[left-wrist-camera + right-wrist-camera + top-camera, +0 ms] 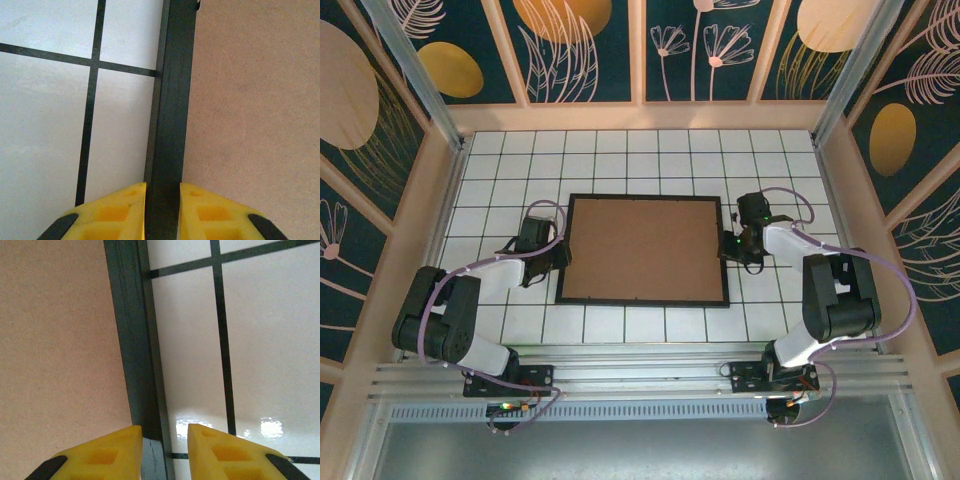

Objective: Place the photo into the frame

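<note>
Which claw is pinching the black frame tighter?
The left claw, on the frame's left side: the black rail fills the gap between its yellow fingers. The right claw leaves a sliver of white table beside the rail.

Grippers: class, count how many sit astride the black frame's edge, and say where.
2. The left gripper straddles the frame's left side; the right gripper straddles its right side. Both are in plain sight.

The top camera looks steeply down from above and behind the arms, far enough back to take in the whole counter (650,150). Each wrist camera sits close behind its own claw, left claw (162,212) and right claw (165,452), facing down past the tips. All three views share the frame (646,197) rail between and ahead of each claw.
</note>
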Available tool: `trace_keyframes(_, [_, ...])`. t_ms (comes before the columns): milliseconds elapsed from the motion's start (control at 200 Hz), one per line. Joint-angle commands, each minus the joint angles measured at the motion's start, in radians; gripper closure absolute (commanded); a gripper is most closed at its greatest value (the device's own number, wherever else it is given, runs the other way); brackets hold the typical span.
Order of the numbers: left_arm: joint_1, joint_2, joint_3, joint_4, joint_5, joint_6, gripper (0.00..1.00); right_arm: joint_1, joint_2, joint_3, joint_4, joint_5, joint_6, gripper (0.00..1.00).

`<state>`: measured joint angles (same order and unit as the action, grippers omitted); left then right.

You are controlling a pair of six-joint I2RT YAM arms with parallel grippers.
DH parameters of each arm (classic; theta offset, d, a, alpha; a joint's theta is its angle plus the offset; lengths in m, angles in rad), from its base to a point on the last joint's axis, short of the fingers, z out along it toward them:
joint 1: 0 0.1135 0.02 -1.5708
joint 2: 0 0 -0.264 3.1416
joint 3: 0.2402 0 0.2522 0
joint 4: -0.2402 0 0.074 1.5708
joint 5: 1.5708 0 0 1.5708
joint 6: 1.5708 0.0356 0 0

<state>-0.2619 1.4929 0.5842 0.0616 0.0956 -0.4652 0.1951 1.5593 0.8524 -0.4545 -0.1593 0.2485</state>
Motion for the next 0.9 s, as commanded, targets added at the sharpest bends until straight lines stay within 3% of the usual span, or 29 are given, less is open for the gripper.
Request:
trace_keyframes(0, [-0.007,-0.023,0.013,-0.005,-0.004,0.005,0.78,0.007,-0.043,-0.012,-0.055,-0.002,0.000,0.71])
trace_keyframes(896, [-0.007,0.002,0.006,0.027,0.026,0.002,0.78,0.044,-0.017,-0.043,-0.031,-0.059,0.026,0.74])
